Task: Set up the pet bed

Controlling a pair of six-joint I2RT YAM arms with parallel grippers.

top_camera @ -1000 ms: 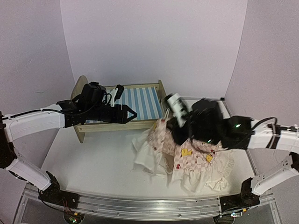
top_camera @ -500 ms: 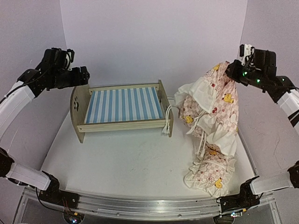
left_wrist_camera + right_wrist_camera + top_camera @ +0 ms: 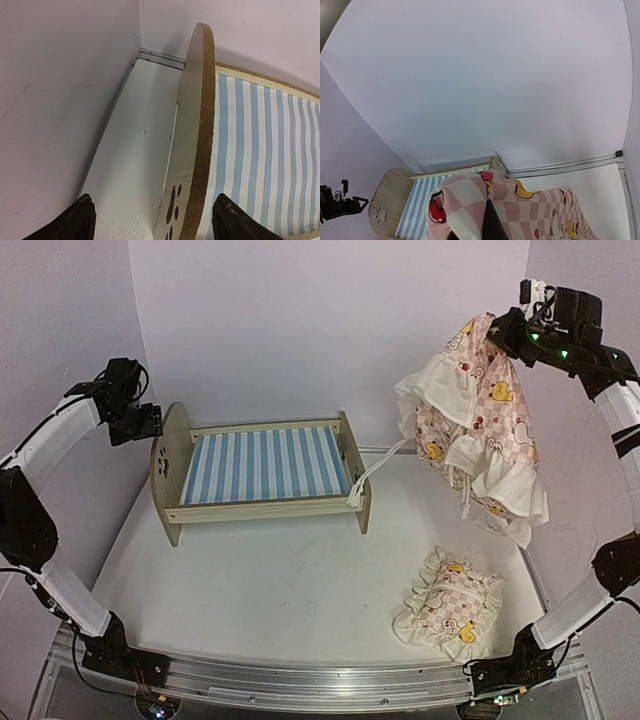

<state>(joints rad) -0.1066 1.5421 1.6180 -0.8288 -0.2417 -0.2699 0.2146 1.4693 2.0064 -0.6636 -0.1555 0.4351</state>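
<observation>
The pet bed (image 3: pixel 260 510) is matt light wood, the quilt (image 3: pixel 470 425) soft frilled cloth.

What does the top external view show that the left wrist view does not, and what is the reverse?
Only the top view: the quilt hanging from the right gripper, the pillow lying on the table, and the footboard. Only the left wrist view: that the left gripper is open, and the top edge of the headboard seen close between its tips. Both: the headboard with paw cutouts, the striped base and bare table.
</observation>
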